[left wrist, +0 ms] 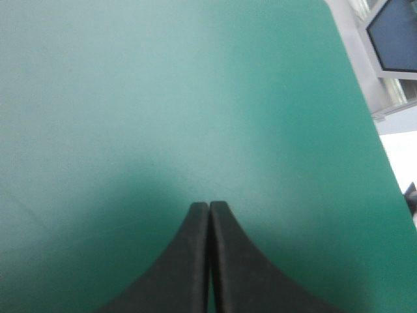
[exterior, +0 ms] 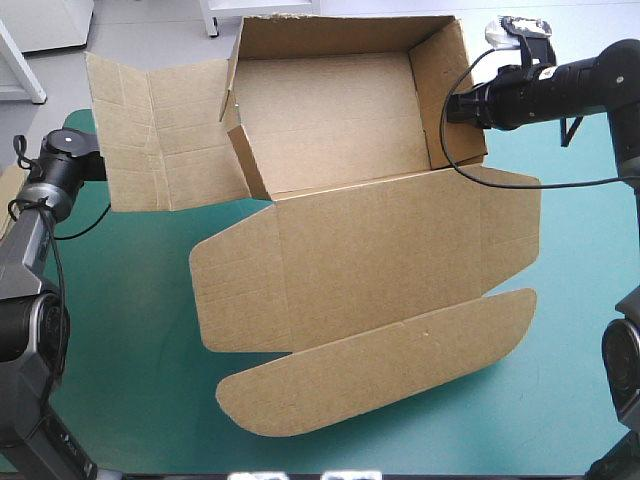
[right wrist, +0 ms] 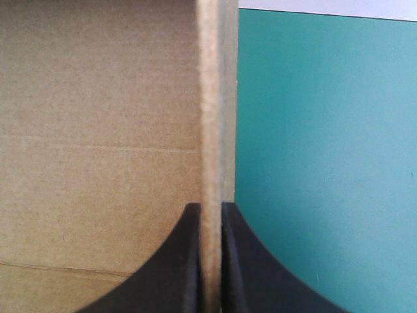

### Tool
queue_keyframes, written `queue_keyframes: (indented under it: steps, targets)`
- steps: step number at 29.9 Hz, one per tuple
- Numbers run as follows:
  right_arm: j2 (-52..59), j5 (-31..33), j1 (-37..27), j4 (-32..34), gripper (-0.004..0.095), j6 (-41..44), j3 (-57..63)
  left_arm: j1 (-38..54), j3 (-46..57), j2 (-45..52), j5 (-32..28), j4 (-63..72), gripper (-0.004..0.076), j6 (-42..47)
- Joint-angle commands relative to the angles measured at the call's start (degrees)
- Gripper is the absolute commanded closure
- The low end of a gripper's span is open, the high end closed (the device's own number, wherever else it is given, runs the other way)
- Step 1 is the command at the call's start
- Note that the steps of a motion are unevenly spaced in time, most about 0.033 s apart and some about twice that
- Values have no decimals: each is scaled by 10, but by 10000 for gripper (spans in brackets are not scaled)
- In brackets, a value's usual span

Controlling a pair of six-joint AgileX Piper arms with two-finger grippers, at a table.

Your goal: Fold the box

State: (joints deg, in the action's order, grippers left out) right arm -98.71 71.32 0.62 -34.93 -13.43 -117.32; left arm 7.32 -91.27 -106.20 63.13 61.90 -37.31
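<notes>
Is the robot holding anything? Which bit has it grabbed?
The right gripper pinches the box by the edge of its raised right wall. The left gripper is shut on nothing, over the teal-green cover.

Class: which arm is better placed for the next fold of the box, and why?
Left, probably. The right end effector is shut on the raised right wall of the box. The left end effector is shut on nothing, over bare teal-green cover, pushing up the box's left flap from below.
</notes>
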Motion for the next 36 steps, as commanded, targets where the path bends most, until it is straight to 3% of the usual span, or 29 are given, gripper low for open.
queue_keyframes:
  steps: [1, 11, 21, 29, 36]
  targets:
    - [25, 1, 0, -1, 911, 12, -19, -3, -16, 29, 20, 64, 732, -9]
    - [-11, -1, 0, 16, 911, 21, -19, -3, -16, 29, 83, 95, 732, -13]
    - [-67, -29, 33, 23, 911, 25, -19, -3, -16, 60, 84, 100, 732, -12]
    - [-100, -41, 69, 82, 911, 45, -19, -3, -16, 63, 93, 108, 732, -10]
    - [-112, -45, 75, 76, 911, 49, -19, -3, -16, 63, 93, 112, 732, -8]
